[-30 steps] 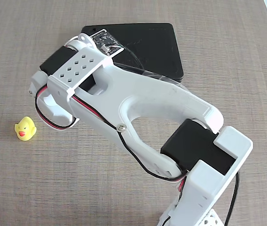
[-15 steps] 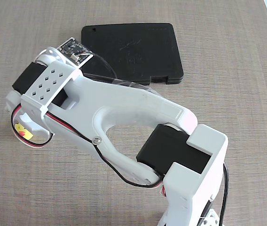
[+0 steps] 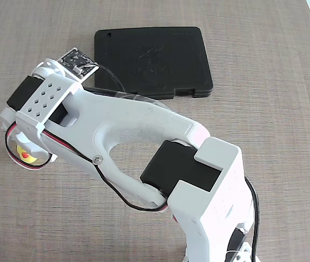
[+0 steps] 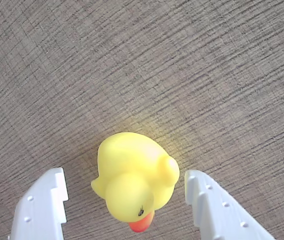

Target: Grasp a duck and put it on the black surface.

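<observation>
The claw [image 4: 124, 200] is seen in the wrist view spread wide, its two white fingers [image 4: 39, 210] standing one on each side of the duck [image 4: 132, 182] with wood-grain table [image 4: 182, 65] showing in the gaps. Neither finger is touching the duck, so nothing is held. The duck is found between the fingers, somewhat nearer the right-hand one as that view shows it. Its rounded body extends beyond the fingertips toward the top of the picture, while its head and red-orange beak are turned toward the base of the claw. One small black eye is visible just above the beak.

In the fixed view the claw itself is covered by the white wrist housing of the arm [image 3: 127, 117]. Only a scrap of the duck [image 3: 24, 154], yellow and red, is made out beneath that housing, ringed by a loop of red and black cable.

The black surface [image 3: 152, 57] is seen lying flat on the table [image 3: 264, 49], well apart from the claw and beyond the wrist, toward the upper middle of the fixed view. Nothing rests on it. A small circuit board [image 3: 77, 61] mounted at the wrist is seen just beside its near left edge.
</observation>
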`<act>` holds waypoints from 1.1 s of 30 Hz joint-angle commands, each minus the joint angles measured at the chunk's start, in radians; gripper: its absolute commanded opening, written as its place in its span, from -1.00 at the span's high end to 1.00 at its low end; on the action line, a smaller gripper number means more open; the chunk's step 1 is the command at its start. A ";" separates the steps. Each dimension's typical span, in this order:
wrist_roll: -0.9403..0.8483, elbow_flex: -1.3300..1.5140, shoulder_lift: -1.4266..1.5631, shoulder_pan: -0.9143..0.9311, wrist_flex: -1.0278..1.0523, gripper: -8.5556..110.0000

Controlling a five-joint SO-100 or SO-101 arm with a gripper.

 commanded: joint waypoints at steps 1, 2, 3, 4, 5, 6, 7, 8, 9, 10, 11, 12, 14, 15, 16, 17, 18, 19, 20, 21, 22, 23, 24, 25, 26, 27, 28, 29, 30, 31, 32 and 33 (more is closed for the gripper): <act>0.008 -0.046 0.012 -0.011 0.000 0.46; 0.008 -0.046 0.006 -0.011 0.000 0.46; 0.008 -0.046 0.000 -0.011 -0.005 0.46; 0.008 -0.046 -0.006 -0.011 -0.008 0.46; 0.008 -0.046 -0.012 -0.011 -0.009 0.46; 0.008 -0.046 -0.020 -0.011 -0.009 0.46; 0.008 -0.048 -0.026 -0.011 -0.011 0.46; 0.008 -0.048 -0.032 -0.011 -0.011 0.46; 0.008 -0.048 -0.034 -0.011 -0.011 0.46; 0.008 -0.048 -0.034 -0.011 -0.011 0.46; 0.008 -0.048 -0.034 -0.011 -0.011 0.46; 0.008 -0.048 -0.034 -0.011 -0.011 0.46; 0.008 -0.048 -0.034 -0.011 -0.012 0.46; 0.008 -0.049 -0.035 -0.011 -0.012 0.46; 0.008 -0.049 -0.038 -0.012 -0.012 0.46; 0.008 -0.049 -0.038 -0.012 -0.012 0.46; 0.008 -0.049 -0.040 -0.017 -0.012 0.46; 0.008 -0.049 -0.040 -0.023 -0.012 0.46; 0.008 -0.049 -0.038 -0.031 -0.012 0.46; 0.008 -0.049 -0.038 -0.038 -0.012 0.46; 0.008 -0.049 -0.037 -0.044 -0.012 0.46; 0.008 -0.049 -0.032 -0.054 -0.012 0.46; 0.008 -0.049 -0.031 -0.060 -0.012 0.46; 0.008 -0.049 -0.029 -0.061 -0.012 0.46; 0.008 -0.049 -0.029 -0.061 -0.012 0.46; 0.008 -0.049 -0.031 -0.061 -0.012 0.47; 0.008 -0.048 -0.032 -0.061 -0.012 0.49; 0.008 -0.048 -0.034 -0.060 -0.012 0.51; 0.008 -0.048 -0.034 -0.058 -0.012 0.55; 0.008 -0.048 -0.034 -0.058 -0.012 0.59; 0.008 -0.048 -0.034 -0.058 -0.012 0.63; 0.008 -0.048 -0.032 -0.058 -0.012 0.67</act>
